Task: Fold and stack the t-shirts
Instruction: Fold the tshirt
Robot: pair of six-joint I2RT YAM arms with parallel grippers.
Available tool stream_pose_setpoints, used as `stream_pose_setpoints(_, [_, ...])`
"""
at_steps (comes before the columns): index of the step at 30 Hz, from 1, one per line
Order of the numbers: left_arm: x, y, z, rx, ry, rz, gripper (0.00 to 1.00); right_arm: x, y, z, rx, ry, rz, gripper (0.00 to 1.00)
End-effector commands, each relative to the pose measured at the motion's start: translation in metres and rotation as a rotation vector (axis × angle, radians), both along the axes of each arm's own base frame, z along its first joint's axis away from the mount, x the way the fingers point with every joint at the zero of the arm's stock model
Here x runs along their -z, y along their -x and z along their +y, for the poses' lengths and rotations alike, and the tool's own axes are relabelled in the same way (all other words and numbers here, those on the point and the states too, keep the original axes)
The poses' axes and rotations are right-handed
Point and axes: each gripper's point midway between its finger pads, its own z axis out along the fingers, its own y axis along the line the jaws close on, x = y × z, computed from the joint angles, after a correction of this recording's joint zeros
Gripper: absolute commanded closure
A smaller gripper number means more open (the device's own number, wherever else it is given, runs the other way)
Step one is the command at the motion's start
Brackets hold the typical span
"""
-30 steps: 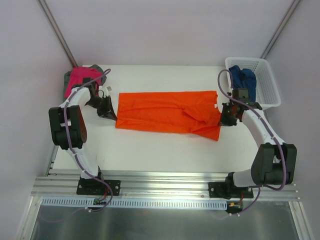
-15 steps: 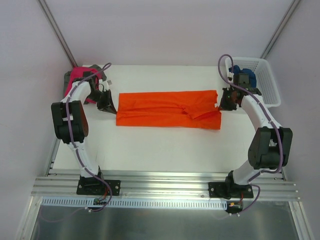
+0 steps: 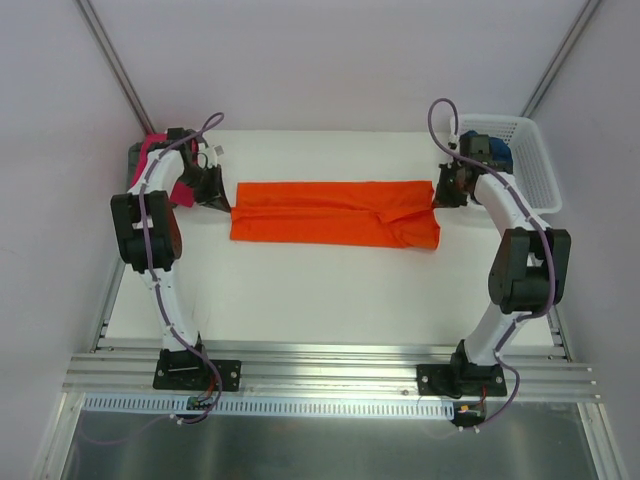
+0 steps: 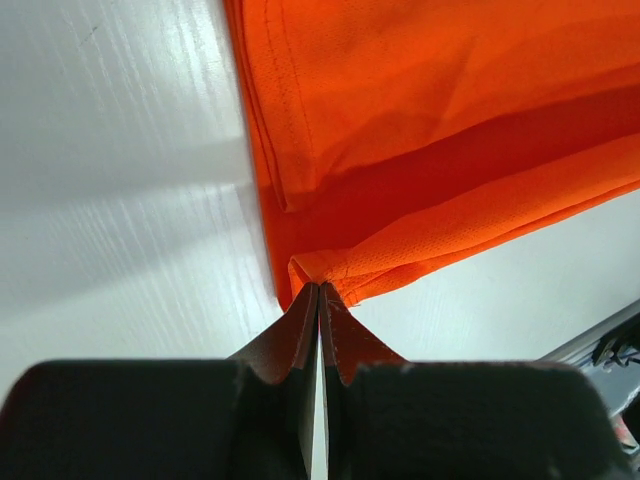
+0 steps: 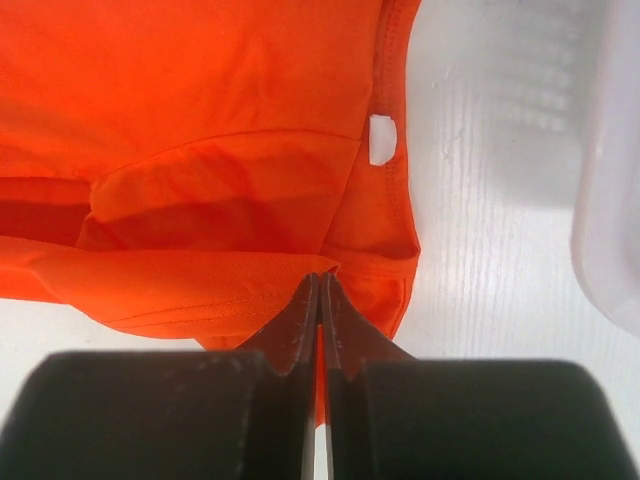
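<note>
Across the middle of the table [image 3: 330, 290] lies the orange t-shirt [image 3: 335, 212], folded into a long band. Clamped tight, the left claw [image 4: 318, 300] and right claw [image 5: 320, 290] each pinch 1 end's edge. Soft, light cloth likely sags, so grip doubled hems at corners.

The orange t-shirt [image 3: 330, 212] is showing as soft, matt cloth, with its fine mesh-like knit and stitched hems coming through clearly in the wrist views. The desk [image 3: 330, 290] is looking like white-painted wood, with faint grain lines running across a smooth, slightly glossy face that is catching soft reflections. The left gripper [image 4: 318, 290] and right gripper [image 5: 320, 280] are appearing matt black, probably plastic, with duller brownish inner faces. The basket [image 3: 537, 185] is reading as white plastic lattice, and is looking faintly translucent up close. The rail [image 3: 330, 365] along the near edge is shining as ribbed, bare metal.
</note>
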Motion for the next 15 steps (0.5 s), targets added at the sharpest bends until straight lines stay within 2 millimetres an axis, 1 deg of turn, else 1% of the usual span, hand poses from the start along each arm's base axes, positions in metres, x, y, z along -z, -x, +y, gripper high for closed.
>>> stream_pose_setpoints(1, [0.009, 0.001, 0.013, 0.005, -0.034, 0.025, 1.00, -0.004, -0.018, 0.006, -0.042, 0.022, -0.039, 0.99])
stream_pose_setpoints(3, [0.014, 0.001, 0.013, 0.007, -0.032, 0.035, 1.00, -0.002, -0.024, 0.011, -0.061, 0.030, -0.042, 0.99])
stream_pose_setpoints(4, [0.017, 0.001, 0.012, 0.008, -0.033, 0.043, 1.00, 0.005, -0.027, 0.012, -0.064, 0.035, -0.031, 0.99])
stream_pose_setpoints(5, [0.018, 0.001, 0.012, 0.006, -0.030, 0.046, 1.00, 0.007, -0.029, 0.015, -0.070, 0.036, -0.028, 0.99])
stream_pose_setpoints(7, [0.022, 0.001, 0.012, 0.009, -0.034, 0.054, 1.00, 0.007, -0.035, 0.020, -0.082, 0.043, -0.035, 0.99])
stream_pose_setpoints(8, [0.023, 0.000, 0.013, 0.007, -0.038, 0.055, 1.00, 0.011, -0.039, 0.021, -0.085, 0.043, -0.029, 0.99])
stream_pose_setpoints(10, [0.025, -0.002, 0.014, 0.007, -0.046, 0.056, 1.00, 0.011, -0.044, 0.025, -0.091, 0.046, -0.033, 0.99])
stream_pose_setpoints(11, [0.026, -0.003, 0.014, 0.005, -0.048, 0.057, 1.00, 0.015, -0.047, 0.026, -0.093, 0.049, -0.031, 0.99])
stream_pose_setpoints(15, [0.025, -0.009, 0.015, 0.006, -0.067, 0.044, 1.00, 0.016, -0.052, 0.022, -0.085, 0.077, -0.036, 0.99])
